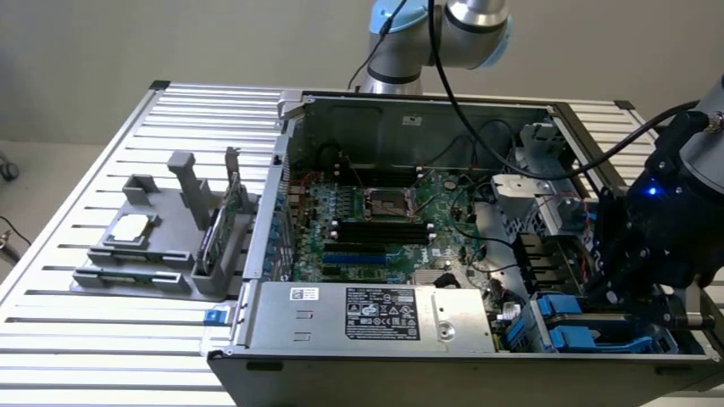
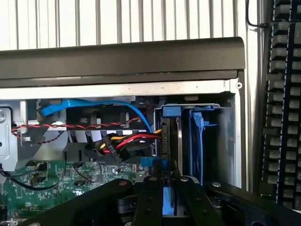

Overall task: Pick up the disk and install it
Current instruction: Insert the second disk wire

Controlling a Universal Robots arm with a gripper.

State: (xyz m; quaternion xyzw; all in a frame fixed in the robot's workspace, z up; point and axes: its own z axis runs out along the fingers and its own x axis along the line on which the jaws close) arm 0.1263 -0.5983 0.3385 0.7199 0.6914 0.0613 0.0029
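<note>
Pincer nearly closed, fingers clamped on the blue carrier edge of the disk. Disk stands on edge in the drive bay at the computer case corner, cables beside it.

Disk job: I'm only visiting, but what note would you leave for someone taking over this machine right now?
End effector: closed on the blue edge of the silver-grey disk in a blue plastic carrier, at the grey metal drive bay of the open black computer case.
Done: disk picked up and at the bay.
Left: cannot tell whether it is fully seated; the end effector has not yet let go.
</note>
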